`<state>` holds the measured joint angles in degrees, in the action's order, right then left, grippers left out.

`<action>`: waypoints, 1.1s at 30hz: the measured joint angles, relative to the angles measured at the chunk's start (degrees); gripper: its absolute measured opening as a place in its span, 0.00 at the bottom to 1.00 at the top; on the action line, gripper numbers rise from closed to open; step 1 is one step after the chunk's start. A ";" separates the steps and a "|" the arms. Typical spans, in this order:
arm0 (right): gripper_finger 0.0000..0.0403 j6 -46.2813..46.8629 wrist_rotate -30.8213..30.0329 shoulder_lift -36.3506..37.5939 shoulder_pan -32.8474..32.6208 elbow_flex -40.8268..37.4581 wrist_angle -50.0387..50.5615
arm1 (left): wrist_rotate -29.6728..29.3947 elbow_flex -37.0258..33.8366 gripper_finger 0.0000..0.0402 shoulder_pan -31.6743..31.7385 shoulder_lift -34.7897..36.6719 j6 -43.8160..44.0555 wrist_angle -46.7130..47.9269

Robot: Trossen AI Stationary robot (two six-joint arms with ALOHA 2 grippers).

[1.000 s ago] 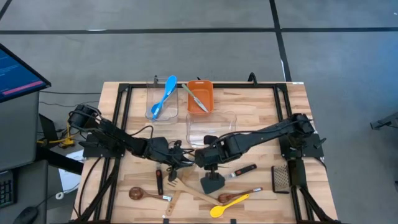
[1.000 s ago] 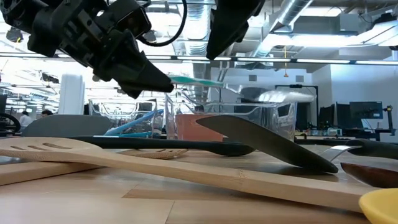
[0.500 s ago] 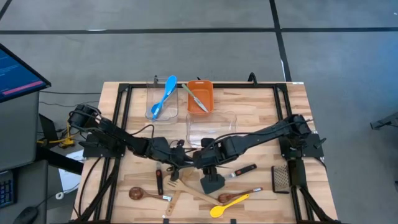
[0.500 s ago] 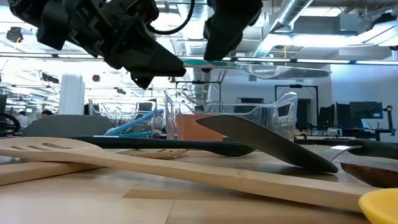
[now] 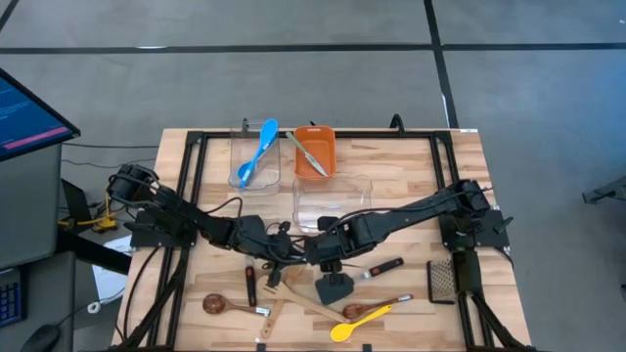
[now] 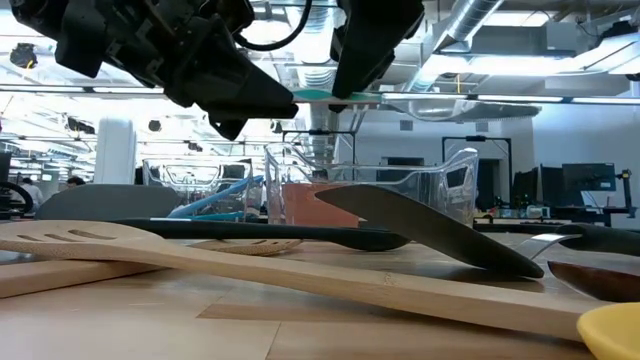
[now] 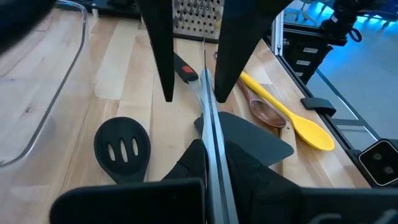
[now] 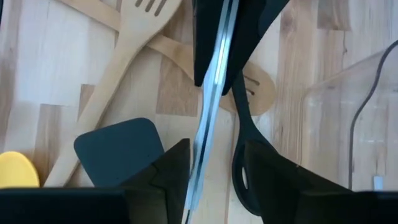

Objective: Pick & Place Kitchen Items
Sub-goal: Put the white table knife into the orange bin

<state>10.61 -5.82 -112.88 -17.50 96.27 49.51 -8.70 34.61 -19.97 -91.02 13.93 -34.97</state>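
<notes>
A thin metal utensil (image 7: 208, 106) hangs mid-surface, pinched in the left hand (image 5: 279, 251); the right hand (image 5: 328, 256), fingers spread, straddles it. A blue spoon (image 5: 257, 154) and another utensil (image 5: 311, 156) sit in containers at 12 o'clock. Wooden spatulas (image 8: 124, 68), black turners (image 7: 122, 147) and a yellow spoon (image 5: 357, 321) remain at 6 o'clock.

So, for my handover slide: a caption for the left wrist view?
Left pincer presenting a thin metal utensil to the right pincer above scattered kitchen tools.
</notes>
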 joint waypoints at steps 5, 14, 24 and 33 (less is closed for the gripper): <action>0.33 0.97 1.51 0.00 0.01 0.00 0.05 | -0.59 -0.02 0.01 0.00 0.00 -0.25 -2.89; 0.30 1.18 1.51 0.00 0.00 0.00 2.16 | -0.80 0.68 0.01 0.00 0.00 -1.66 -3.34; 0.06 2.10 1.32 0.00 -0.02 0.00 3.36 | -1.35 0.68 0.01 0.05 0.00 -1.47 -3.08; 0.03 1.80 0.00 0.00 -0.09 -0.11 3.49 | -1.27 0.68 0.05 0.20 0.00 -1.41 -2.55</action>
<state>12.41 -5.82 -112.88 -17.58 96.16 52.99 -9.96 35.29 -19.77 -91.02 12.53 -37.52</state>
